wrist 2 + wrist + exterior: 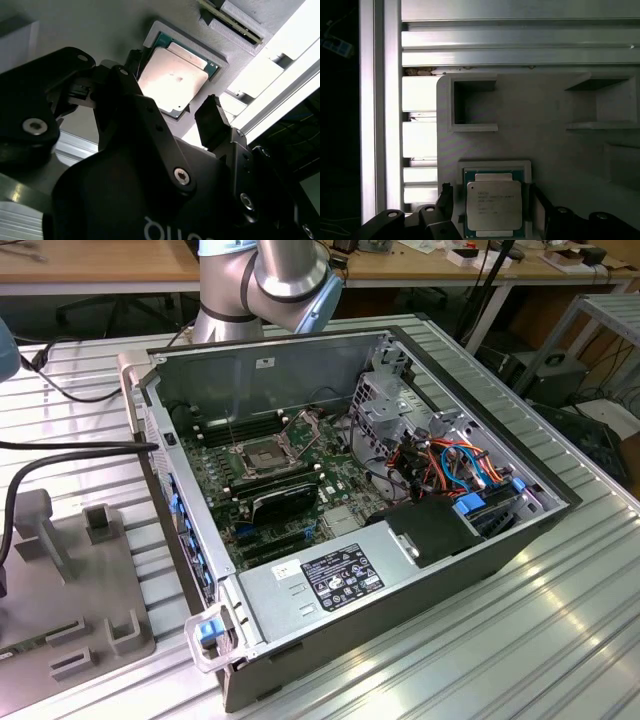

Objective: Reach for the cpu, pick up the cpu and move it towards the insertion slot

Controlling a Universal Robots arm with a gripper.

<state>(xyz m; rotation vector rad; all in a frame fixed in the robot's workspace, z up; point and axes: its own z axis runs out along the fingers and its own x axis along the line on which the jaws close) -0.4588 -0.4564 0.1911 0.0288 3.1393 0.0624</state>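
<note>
- In the exterior view, the open computer case [500, 530] lies on its side on the ribbed metal table [560, 640]. The insertion slot [262, 454] sits on the green board inside it, a silver frame around a dark centre. The robot arm [272, 275] rises behind the case. A grey fixture tray [60, 580] lies on the table towards the exterior view's left, apart from the case.
- In the second wrist view, the cpu [174, 75] lies flat, silver lid up, in a raised grey pocket [196, 42] of the tray. The gripper [172, 89] hangs over it with its jaws spread wide and nothing between them. One black fingertip [212, 114] stands just off one edge of the chip and the other off the opposite edge, so the chip lies between them.
- In the first wrist view, the cpu [494, 206] rests in its pocket [495, 164], squarely between the two fingers [445, 199]. The gripper [492, 201] is open, each finger outside the pocket's wall, gripping nothing.
</note>
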